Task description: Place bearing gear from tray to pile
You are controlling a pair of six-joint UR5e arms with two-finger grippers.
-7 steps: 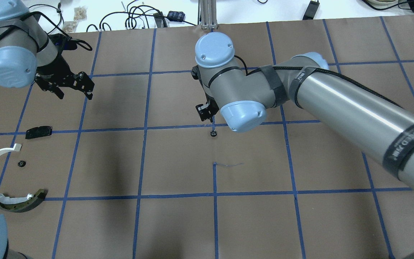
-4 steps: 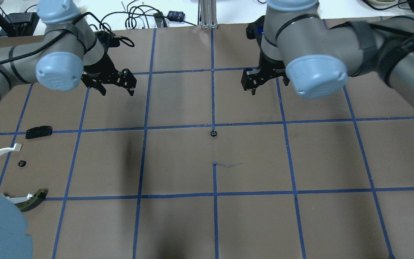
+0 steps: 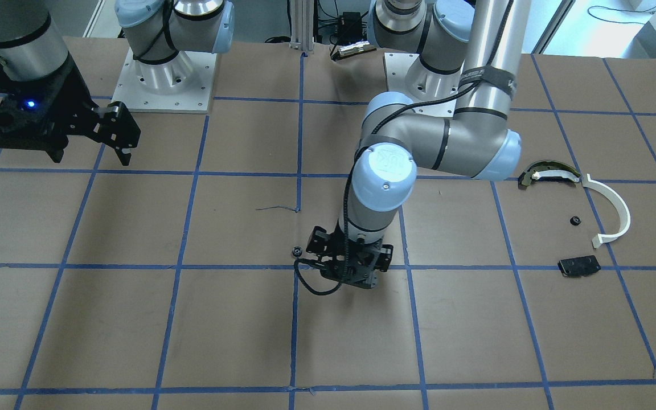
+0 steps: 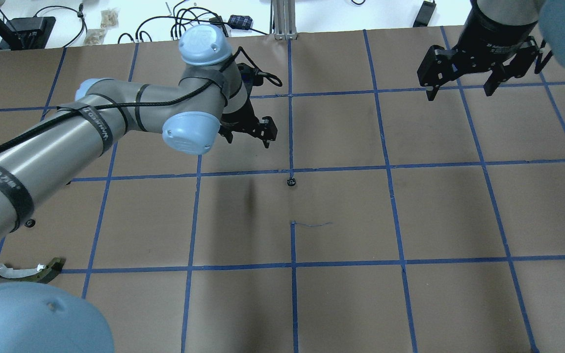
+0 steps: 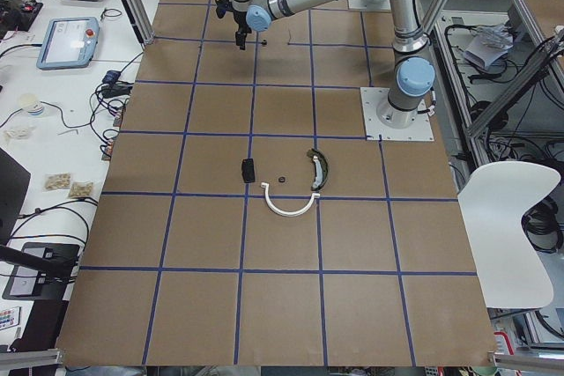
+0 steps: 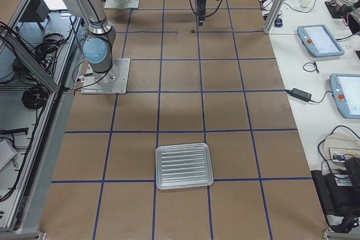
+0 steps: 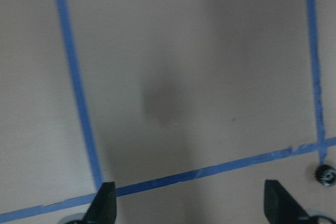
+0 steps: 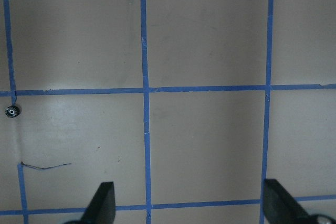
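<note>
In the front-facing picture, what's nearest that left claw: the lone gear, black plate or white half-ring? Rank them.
From the left gripper:
1. Lone gear, just beside it, centre.
2. Black plate, in the pile.
3. White half-ring, beyond the plate.

Bearing gear (image 4: 291, 182) — black, flat, well off tray (image 6: 184, 165)

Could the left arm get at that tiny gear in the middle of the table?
Probably yes. The left end effector hangs open just beside the bearing gear, which lies by itself, and nothing stands between them.
</note>
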